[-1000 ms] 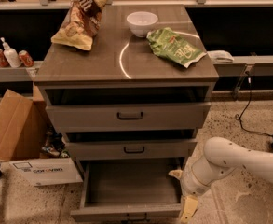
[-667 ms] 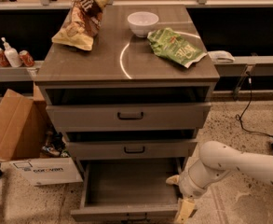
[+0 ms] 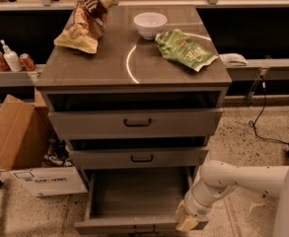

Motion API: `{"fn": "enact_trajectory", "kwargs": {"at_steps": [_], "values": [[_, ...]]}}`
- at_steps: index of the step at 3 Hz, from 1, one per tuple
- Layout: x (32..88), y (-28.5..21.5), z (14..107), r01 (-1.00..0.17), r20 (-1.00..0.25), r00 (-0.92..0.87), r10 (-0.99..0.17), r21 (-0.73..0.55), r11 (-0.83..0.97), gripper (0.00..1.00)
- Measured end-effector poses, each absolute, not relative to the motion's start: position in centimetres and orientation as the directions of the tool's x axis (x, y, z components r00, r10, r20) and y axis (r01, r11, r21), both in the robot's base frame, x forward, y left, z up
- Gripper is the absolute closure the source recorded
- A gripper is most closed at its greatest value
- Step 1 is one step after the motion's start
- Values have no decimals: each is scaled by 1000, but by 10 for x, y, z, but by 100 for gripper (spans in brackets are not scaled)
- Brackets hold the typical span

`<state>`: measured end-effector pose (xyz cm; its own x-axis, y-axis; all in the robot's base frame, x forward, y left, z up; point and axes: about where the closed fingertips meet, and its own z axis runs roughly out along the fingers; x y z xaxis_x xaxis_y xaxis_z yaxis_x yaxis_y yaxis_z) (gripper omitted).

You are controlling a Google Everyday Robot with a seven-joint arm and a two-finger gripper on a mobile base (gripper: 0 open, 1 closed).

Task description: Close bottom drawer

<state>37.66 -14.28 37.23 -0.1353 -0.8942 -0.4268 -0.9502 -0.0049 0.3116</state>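
Note:
The bottom drawer (image 3: 134,196) of the grey-brown cabinet stands pulled well out, its plain grey floor bare. Its front panel (image 3: 129,226) lies at the lower edge of the view, the handle cut off. My gripper (image 3: 186,220) hangs from the white arm (image 3: 242,179) at the drawer's front right corner, touching or very close to the front panel. The top drawer (image 3: 136,122) and middle drawer (image 3: 141,157) above are each pulled out a little.
On the cabinet top (image 3: 134,63) lie a brown chip bag (image 3: 85,21), a white bowl (image 3: 150,23) and a green chip bag (image 3: 183,48). An open cardboard box (image 3: 20,142) stands on the floor at the left. A black cable (image 3: 262,117) trails on the right.
My arm and gripper have shifted left and slightly down toward the drawer's front right corner. The drawer has not visibly moved.

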Motion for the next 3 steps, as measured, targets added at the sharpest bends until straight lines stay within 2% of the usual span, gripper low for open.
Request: {"fn": "enact_trajectory", "kwargs": {"at_steps": [1,2,3], "values": [[370,-146,327,-937,-404,-171,-899,348,22,86],[357,-154,267,-908,-402,-242,-883,414,61,100],[357,-154,267,-908,-402,-242,-883,414,61,100]]}}
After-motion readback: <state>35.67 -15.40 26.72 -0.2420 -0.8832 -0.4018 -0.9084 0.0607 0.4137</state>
